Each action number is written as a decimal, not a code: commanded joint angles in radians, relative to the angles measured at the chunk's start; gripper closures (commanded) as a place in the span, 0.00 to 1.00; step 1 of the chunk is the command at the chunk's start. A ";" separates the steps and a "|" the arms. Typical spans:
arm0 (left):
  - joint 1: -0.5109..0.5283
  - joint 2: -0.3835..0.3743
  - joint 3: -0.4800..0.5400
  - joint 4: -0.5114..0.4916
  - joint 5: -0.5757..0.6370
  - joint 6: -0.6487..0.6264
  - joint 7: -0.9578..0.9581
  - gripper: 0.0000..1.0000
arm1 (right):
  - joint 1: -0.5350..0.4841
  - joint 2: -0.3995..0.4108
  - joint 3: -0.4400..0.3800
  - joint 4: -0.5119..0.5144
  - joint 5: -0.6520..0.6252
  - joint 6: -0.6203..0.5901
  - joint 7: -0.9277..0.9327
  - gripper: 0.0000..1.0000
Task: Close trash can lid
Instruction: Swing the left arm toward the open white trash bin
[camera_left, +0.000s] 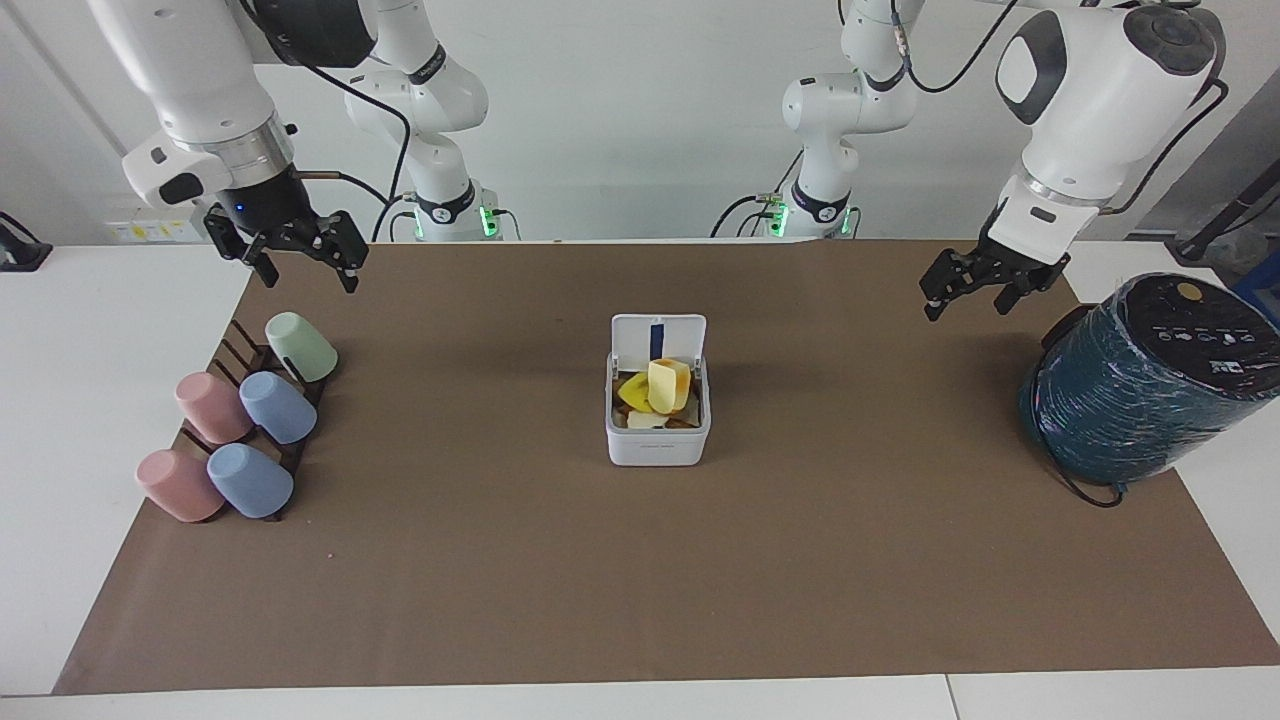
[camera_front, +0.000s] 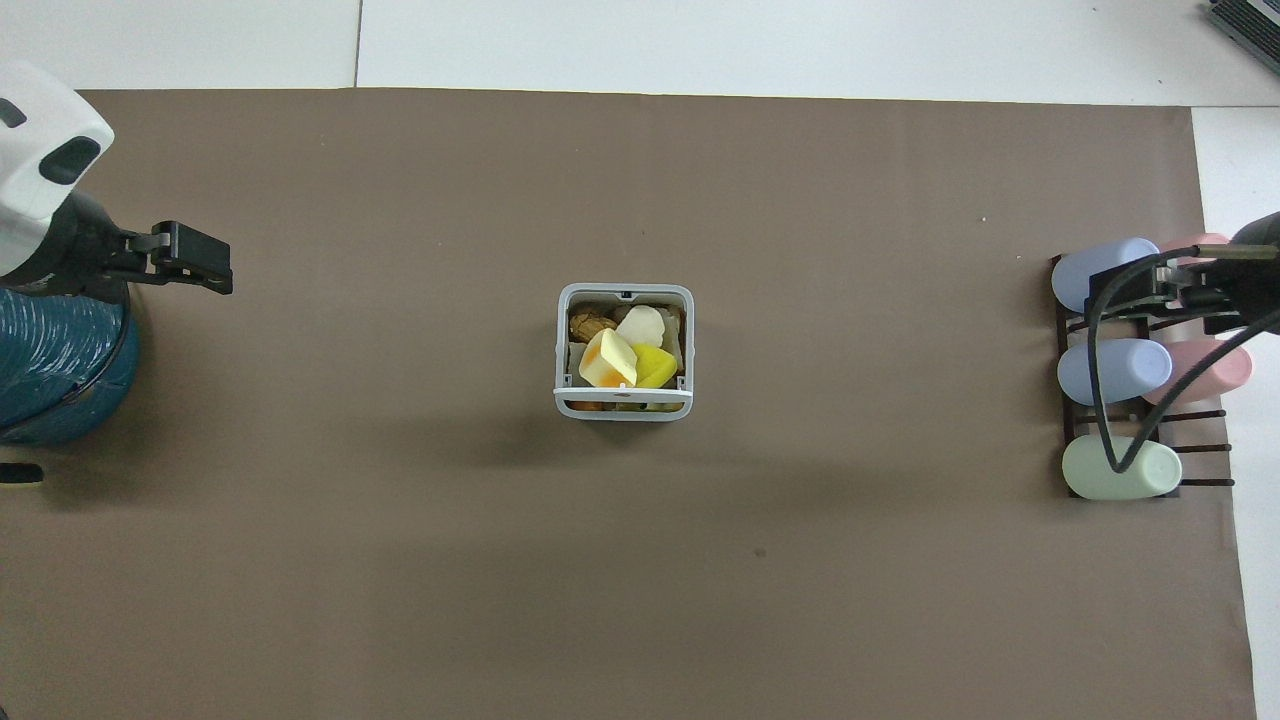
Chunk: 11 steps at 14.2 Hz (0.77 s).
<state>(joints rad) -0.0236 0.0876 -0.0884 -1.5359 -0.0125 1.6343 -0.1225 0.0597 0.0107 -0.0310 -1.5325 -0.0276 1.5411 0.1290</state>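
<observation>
The small white trash can (camera_left: 658, 445) stands in the middle of the brown mat, also in the overhead view (camera_front: 563, 350). It holds yellow, orange and cream scraps. Its lid (camera_left: 658, 335) stands open and upright on the side nearer the robots, blue strip showing; from overhead it is edge-on (camera_front: 622, 397). My left gripper (camera_left: 968, 305) is open and empty, in the air beside the teal cylinder, well apart from the can; it also shows from overhead (camera_front: 215, 275). My right gripper (camera_left: 310, 280) is open and empty, in the air over the cup rack.
A large dark teal wrapped cylinder (camera_left: 1150, 385) stands at the left arm's end of the table. A dark rack with several pastel cups (camera_left: 240, 425) stands at the right arm's end. The brown mat (camera_left: 640, 580) covers the table's middle.
</observation>
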 joint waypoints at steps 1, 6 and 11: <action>0.001 -0.028 -0.001 -0.032 0.020 0.021 0.009 0.00 | -0.012 0.005 0.005 0.011 0.017 -0.018 -0.029 0.00; -0.071 -0.061 -0.005 -0.096 0.014 0.021 -0.104 0.00 | -0.006 -0.005 0.005 -0.012 0.017 0.004 -0.026 0.00; -0.226 -0.149 -0.008 -0.283 0.002 0.128 -0.434 0.41 | -0.006 -0.005 0.005 -0.014 0.017 0.005 -0.028 0.00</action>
<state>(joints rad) -0.2013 0.0173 -0.1072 -1.7007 -0.0128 1.7047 -0.4636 0.0597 0.0123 -0.0287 -1.5338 -0.0269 1.5350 0.1290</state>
